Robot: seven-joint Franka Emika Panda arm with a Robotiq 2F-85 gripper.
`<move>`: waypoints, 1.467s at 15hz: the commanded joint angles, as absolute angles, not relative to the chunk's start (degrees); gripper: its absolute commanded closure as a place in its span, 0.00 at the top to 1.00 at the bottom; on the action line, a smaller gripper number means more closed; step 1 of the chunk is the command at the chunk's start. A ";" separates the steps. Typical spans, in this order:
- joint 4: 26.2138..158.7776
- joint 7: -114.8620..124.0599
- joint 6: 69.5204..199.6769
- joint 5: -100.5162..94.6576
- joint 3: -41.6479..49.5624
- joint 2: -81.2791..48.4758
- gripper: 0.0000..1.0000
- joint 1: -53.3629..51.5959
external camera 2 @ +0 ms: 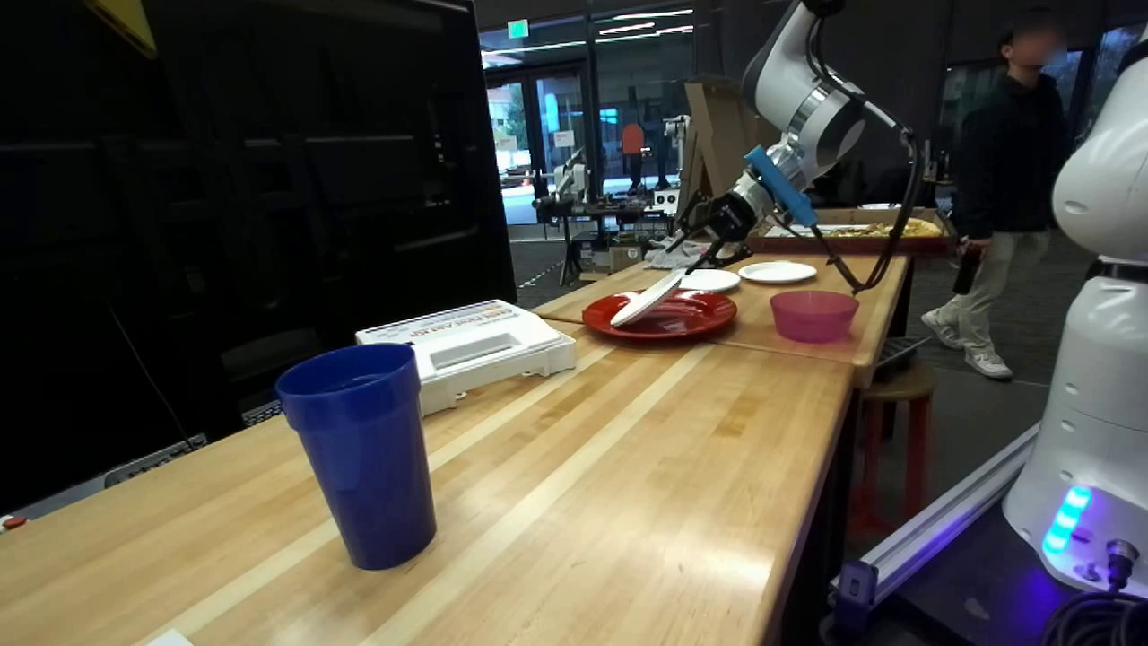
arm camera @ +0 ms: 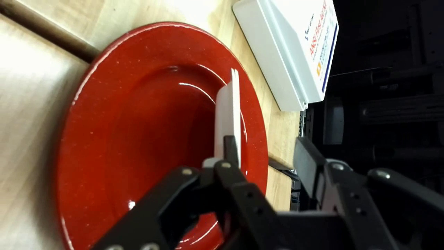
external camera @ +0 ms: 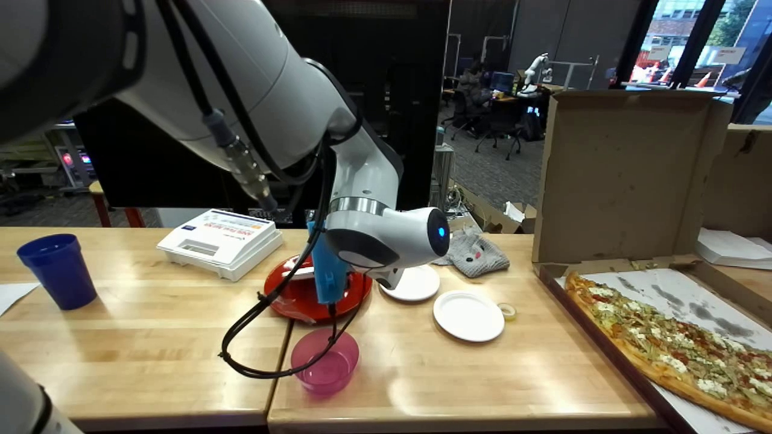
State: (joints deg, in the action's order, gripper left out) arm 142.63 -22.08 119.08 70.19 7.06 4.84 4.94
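Observation:
My gripper [arm camera: 266, 152] is open above the red plate [arm camera: 156, 121]. A white plate [arm camera: 227, 114] stands tilted on edge, its low side over the red plate. Its upper edge lies at one finger and seems to touch it; the other finger is well apart from it. In an exterior view the tilted white plate [external camera 2: 647, 301] leans up from the red plate [external camera 2: 708, 316] to the fingertips of the gripper [external camera 2: 682, 258]. In an exterior view the wrist hides the fingers, and only a strip of the tilted white plate [external camera: 301, 272] shows on the red plate [external camera: 292, 301].
A pink bowl [external camera: 325, 364] stands in front of the red plate. Two white plates [external camera: 413, 283] [external camera: 469, 317], a tape roll [external camera: 508, 311] and a grey plush [external camera: 476, 256] lie beside it. A first aid case [external camera 2: 475, 345], blue cup [external camera 2: 363, 458] and open pizza box [external camera: 633, 181] stand around.

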 commanded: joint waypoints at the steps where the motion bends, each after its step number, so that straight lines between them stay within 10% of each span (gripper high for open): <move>1: 142.89 -21.74 118.68 69.10 6.78 5.84 0.78 5.56; 5: 143.97 -18.63 121.07 63.99 6.90 7.13 1.00 6.26; 22: 151.84 8.91 133.96 28.26 3.26 21.78 1.00 7.83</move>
